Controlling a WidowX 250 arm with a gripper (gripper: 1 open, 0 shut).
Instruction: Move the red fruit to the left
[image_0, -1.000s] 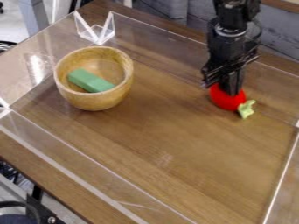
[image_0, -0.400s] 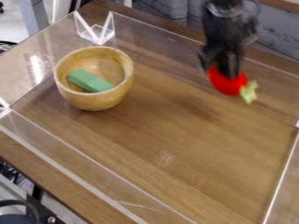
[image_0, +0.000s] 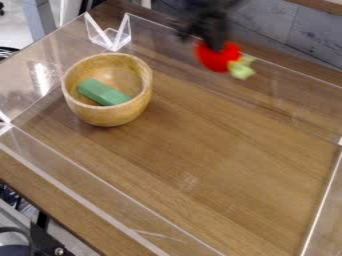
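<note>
The red fruit (image_0: 219, 55) with its light green leafy stem hangs in the air above the back of the wooden table, blurred by motion. My gripper (image_0: 213, 42) is shut on the red fruit from above, its dark fingers reaching down from the top edge of the view. Fruit and gripper sit to the right of the wooden bowl (image_0: 108, 70), well apart from it.
The wooden bowl holds a flat green block (image_0: 102, 94). Clear plastic walls (image_0: 27, 150) enclose the brown table. A folded clear piece (image_0: 110, 33) stands at the back left.
The gripper has lifted the red fruit off the table at the right and carried it up and to the left. Bowl and green block stayed put.
</note>
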